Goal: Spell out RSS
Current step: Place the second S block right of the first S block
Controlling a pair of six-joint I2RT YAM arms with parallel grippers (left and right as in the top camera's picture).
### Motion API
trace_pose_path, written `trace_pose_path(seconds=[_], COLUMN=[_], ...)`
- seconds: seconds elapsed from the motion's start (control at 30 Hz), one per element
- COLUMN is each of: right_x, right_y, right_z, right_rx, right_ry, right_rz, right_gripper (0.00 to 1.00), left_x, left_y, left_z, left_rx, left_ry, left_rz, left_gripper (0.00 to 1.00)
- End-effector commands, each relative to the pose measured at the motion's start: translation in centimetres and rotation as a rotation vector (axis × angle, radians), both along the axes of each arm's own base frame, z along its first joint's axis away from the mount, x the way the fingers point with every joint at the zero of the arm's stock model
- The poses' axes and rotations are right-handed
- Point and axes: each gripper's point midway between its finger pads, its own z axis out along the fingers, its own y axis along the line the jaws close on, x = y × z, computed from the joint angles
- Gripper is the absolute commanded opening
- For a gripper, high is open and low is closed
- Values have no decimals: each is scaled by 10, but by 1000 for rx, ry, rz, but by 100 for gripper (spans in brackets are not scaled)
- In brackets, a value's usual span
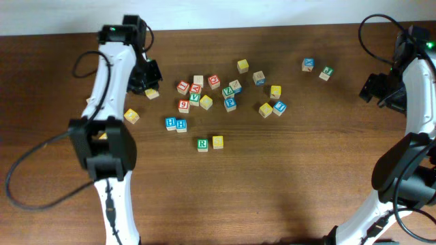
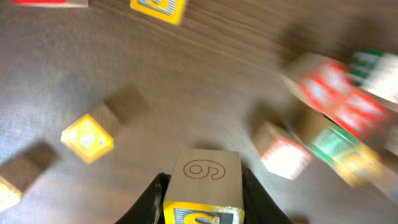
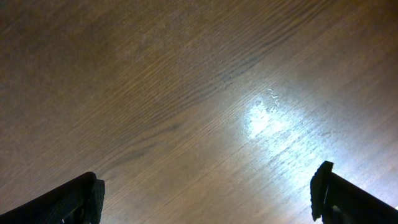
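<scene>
Yellow-faced cube point(image 2: 202, 177), probably S, gripped in left claw point(image 2: 204, 200); blurred cubes point(image 2: 333, 99) ahead; right claw point(image 3: 208, 186) wide open.

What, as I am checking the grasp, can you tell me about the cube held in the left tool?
The cube is a small wooden block clamped between the left tool's two dark fingers, one at each side, sitting square. The face toward the wrist camera is pale bare wood with an outlined digit, 6 or 9. The adjoining lower face is yellow-framed with a letter cut off by the picture edge. It is held clear of the table.
</scene>
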Motion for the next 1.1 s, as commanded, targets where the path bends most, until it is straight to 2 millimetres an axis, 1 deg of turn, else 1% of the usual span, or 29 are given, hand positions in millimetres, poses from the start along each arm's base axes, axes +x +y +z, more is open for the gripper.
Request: trace_pose_path(seconds=[0.0,0.03,0.07,0.13,0.17,0.23,0.27,0.3,0.37,0.4,0.43,0.47,0.53,0.57,0.63,0.73,0.93,1.07], right_x=[-1,-1,-1,-1,-1,-1,-1,-1,-1,-1,-1,-1,-1,-1,-1,-1,-1,-1], right_y=[-3,-3,-3,-3,-3,-3,-3,-3,-3,-3,-3,-3,-3,-3,-3,-3,-3,-3], right_z=[9,9,9,9,9,9,9,9,9,9,9,9,9,9,9,9,9,9], right_rx=[-20,-20,-20,-20,-20,-20,-20,-20,-20,-20,-20,-20,-20,-20,-20,-20,-20,-20], right_ry=[-17,-17,-17,-17,-17,-17,-17,-17,-17,-17,-17,-17,-17,-17,-17,-17,-17,-17], right_rz=[-2,-1,-1,-1,-1,-1,-2,-2,-1,-2,-2,-2,-1,-1,-1,-1,-2,-2], right_gripper=[98,98,98,98,98,98,98,98,98,98,98,98,98,98,98,98,98,98], left_x=[-21,-33,-41,-69,-77,-103,-109,-119,-134,-139,-142,-144,-150,-150,-147,-134,-137,-142], left_y=[-41,-57,-69,-123,-142,-197,-209,-226,-248,-252,-249,-248,-242,-241,-239,-226,-224,-232], left_z=[84,85,84,68,62,36,30,18,-4,-18,-33,-41,-65,-73,-83,-84,-87,-87], left_rx=[-109,-107,-105,-99,-97,-88,-89,-89,-86,-56,-8,8,26,26,37,124,129,80], left_ry=[-130,-100,-74,-3,9,32,36,39,44,41,32,31,44,40,20,-43,-34,-8], left_rz=[-59,-95,-123,-224,-260,-339,-345,-372,-387,-375,-357,-361,-362,-362,-361,-353,-353,-357], left_gripper=[24,24,24,24,24,25,25,25,25,25,26,26,25,26,26,27,29,29])
